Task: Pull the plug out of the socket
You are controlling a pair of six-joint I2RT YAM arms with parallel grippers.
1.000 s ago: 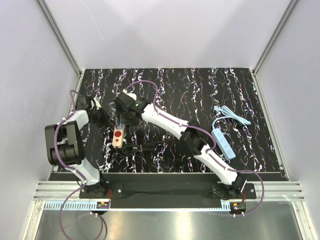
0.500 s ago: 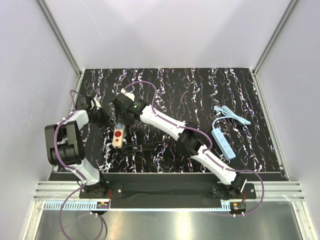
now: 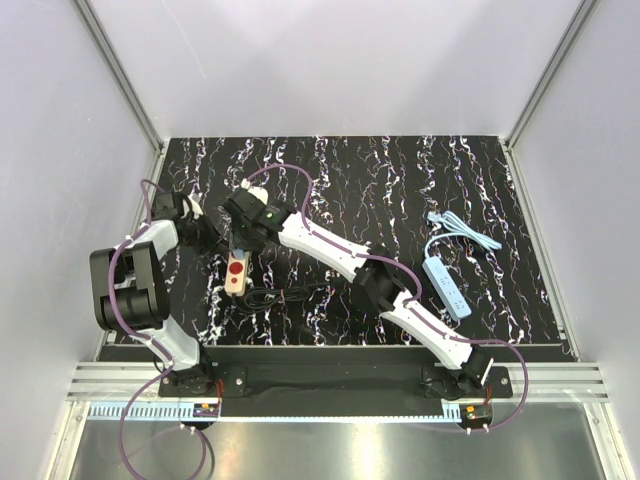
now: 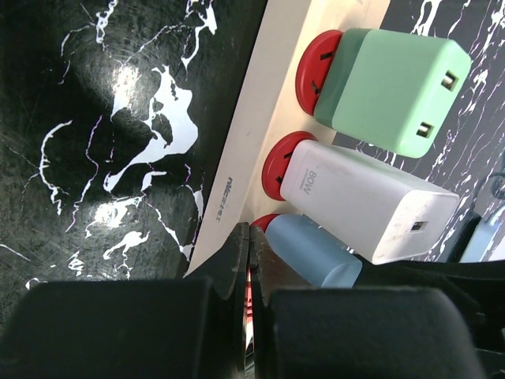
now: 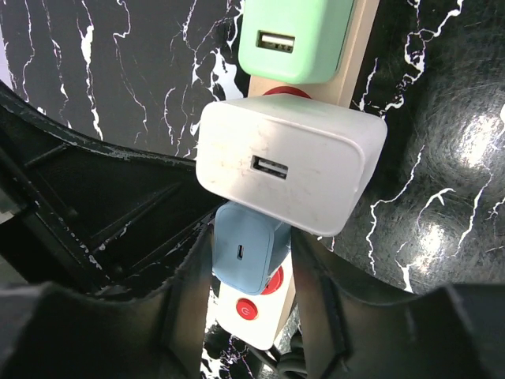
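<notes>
The plug (image 5: pixel 288 162) sits in the socket (image 4: pixel 264 110) at the left of the table (image 3: pixel 400 180), between a green adapter (image 4: pixel 394 87) and a blue adapter (image 5: pixel 246 246). The top view hides it under the right arm (image 3: pixel 320 240). The right gripper (image 5: pixel 252 237) is parted, straddling the blue adapter just beneath the plug. The left gripper (image 4: pixel 249 241) is pinched together, its tips meeting the socket's edge.

Overhead, the plug (image 5: pixel 288 162) hides (beneath the right arm (image 3: pixel 320 240)).

White cube plug (image 4: pixel 367 207) seated in beige, red-spotted socket (image 4: pixel 264 95)
</notes>
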